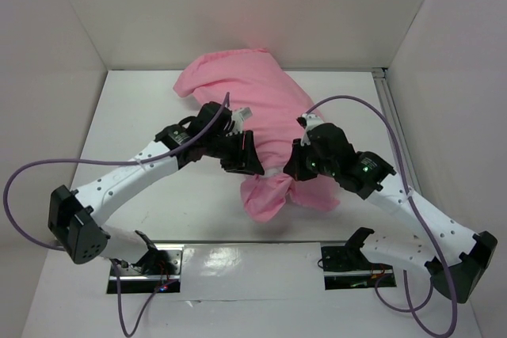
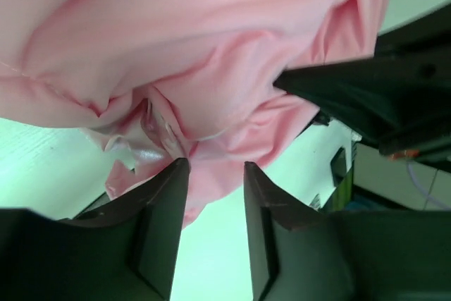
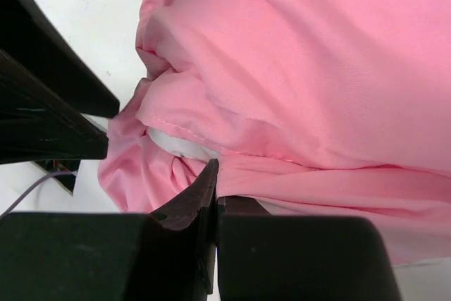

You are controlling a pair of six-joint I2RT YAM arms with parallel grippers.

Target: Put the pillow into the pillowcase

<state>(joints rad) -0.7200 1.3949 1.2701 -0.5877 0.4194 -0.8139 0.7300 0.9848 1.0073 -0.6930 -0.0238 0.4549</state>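
Note:
The pink pillowcase [image 1: 253, 108] lies across the middle of the table, plump with the pillow inside. A sliver of the white pillow [image 3: 176, 144] shows at the case's bunched near end [image 1: 273, 195]. My left gripper [image 1: 242, 156] is at the left of that end. In the left wrist view it [image 2: 216, 163] is open, its fingertips against the pink folds [image 2: 211, 89] with nothing pinched. My right gripper [image 1: 297, 168] is at the right of the opening. In the right wrist view it [image 3: 218, 181] is shut on the pillowcase's hem [image 3: 296, 174].
White walls enclose the table at the back and both sides. A metal rail [image 1: 392, 116] runs along the right edge. The arm bases and their purple cables [image 1: 32, 172] are at the near edge. Each gripper shows in the other's wrist view, close by.

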